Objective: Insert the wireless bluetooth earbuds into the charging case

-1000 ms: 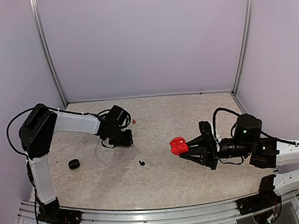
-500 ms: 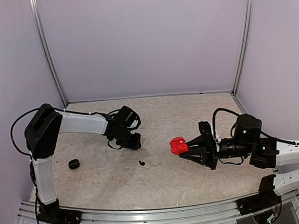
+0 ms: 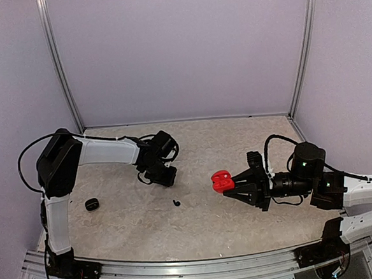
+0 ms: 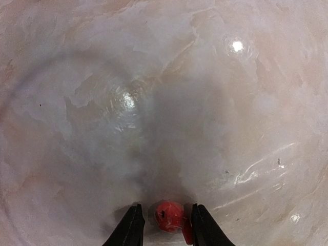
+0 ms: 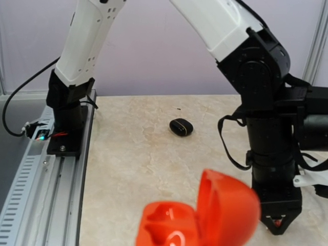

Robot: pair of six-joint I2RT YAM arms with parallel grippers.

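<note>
My left gripper (image 3: 166,176) is part open around a red earbud (image 4: 170,216), which sits between its two dark fingertips (image 4: 130,228) on the table. My right gripper (image 3: 231,187) is shut on a red charging case (image 3: 221,181) and holds it off the table with its lid open. The case's hollow wells show in the right wrist view (image 5: 205,215). A black earbud (image 3: 176,203) lies on the table between the two grippers. The other earbuds are out of view.
A closed black charging case (image 3: 92,203) lies on the table at the left and also shows in the right wrist view (image 5: 181,126). The left arm (image 5: 271,128) stands left of the red case. A metal rail (image 3: 182,270) runs along the near edge.
My left gripper has moved right and nearer, toward the red case. The red earbud that lay by it on the table is gone from there. The right arm has not moved.
</note>
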